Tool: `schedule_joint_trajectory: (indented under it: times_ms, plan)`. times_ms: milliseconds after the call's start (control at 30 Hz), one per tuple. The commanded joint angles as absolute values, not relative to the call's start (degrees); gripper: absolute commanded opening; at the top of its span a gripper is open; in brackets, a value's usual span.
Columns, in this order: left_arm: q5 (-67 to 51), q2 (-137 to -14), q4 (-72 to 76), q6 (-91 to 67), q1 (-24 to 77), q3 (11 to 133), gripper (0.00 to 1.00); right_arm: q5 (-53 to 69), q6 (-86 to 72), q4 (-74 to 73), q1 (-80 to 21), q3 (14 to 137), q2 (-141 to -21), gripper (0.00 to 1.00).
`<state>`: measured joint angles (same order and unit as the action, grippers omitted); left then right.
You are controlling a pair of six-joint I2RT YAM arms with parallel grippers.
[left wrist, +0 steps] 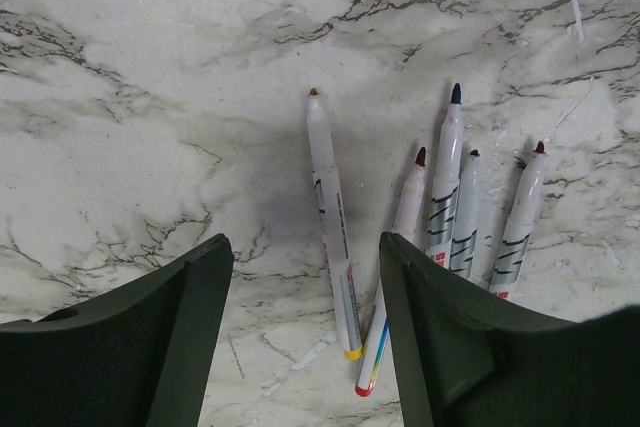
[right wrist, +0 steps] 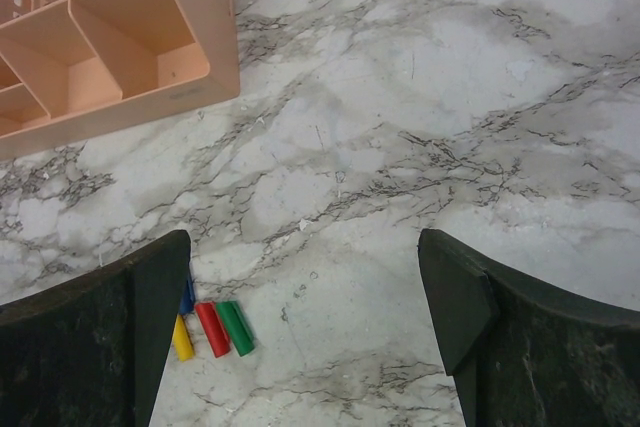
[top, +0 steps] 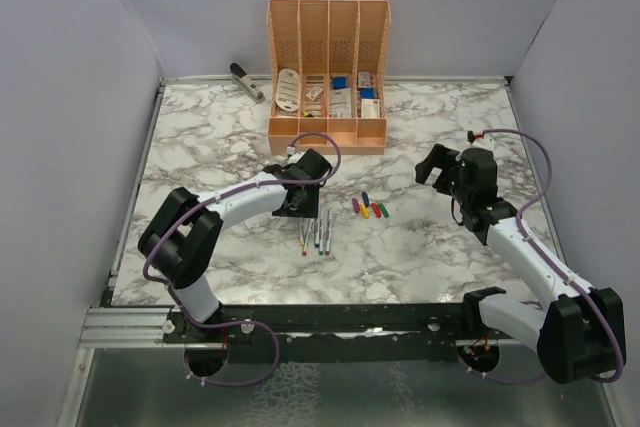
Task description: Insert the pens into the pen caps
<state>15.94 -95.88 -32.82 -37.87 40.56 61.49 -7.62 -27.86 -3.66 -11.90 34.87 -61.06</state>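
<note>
Item one, left gripper (left wrist: 305, 245): fingers stood apart and clamped nothing, lowered close over the marble table (left wrist: 140, 87). Item two, pens (left wrist: 446, 177), five in number, all lay flat on the table with their tips pointing away from that hand. One pen with a yellow butt end (left wrist: 332, 227) lay in the gap between the two fingers, clear of both. Three others lay fanned on the far side of the right-hand finger (left wrist: 440, 347), which hid their lower ends. The pen with a striped rainbow end (left wrist: 372, 367) ran along that finger's inner edge; whether it touched could not be told. Item three, right gripper (right wrist: 305, 242): jaws spread wide, empty, held above bare marble well apart from the pens. Item four, pen caps (right wrist: 211, 328): red, green (right wrist: 237, 327), yellow (right wrist: 182, 339) and blue (right wrist: 188, 297) lay side by side just at the tip of that hand's left-hand finger (right wrist: 120, 337), partly covered by it. The purple cap (top: 356, 205) showed only in the overhead view. Item five, orange organiser (right wrist: 215, 47): beyond the right gripper, ahead of the same finger. Item six, grey stapler (top: 246, 81): at the table's back edge, far from both hands.
</note>
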Motion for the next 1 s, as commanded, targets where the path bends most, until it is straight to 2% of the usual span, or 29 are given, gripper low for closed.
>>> schedule_joint_trajectory:
  times_ms: [0, 467, 667, 967]
  plan:
    - [15.8, -96.7, -35.3, -39.1, 41.5, 61.7, 0.63, -6.7, -28.5, -5.1, -11.7, 34.5, -59.5, 0.96]
    - [16.6, -100.6, -35.2, -38.8, 41.7, 59.3, 0.60, -7.0, -28.6, -6.6, -11.7, 33.8, -58.2, 0.95]
    - [15.6, -101.4, -35.3, -38.8, 41.7, 57.9, 0.53, -7.3, -28.7, -7.0, -11.6, 33.6, -57.7, 0.95]
    - [11.5, -93.1, -38.7, -40.0, 41.7, 50.8, 0.50, -8.5, -28.8, -8.2, -11.7, 33.5, -56.5, 0.95]
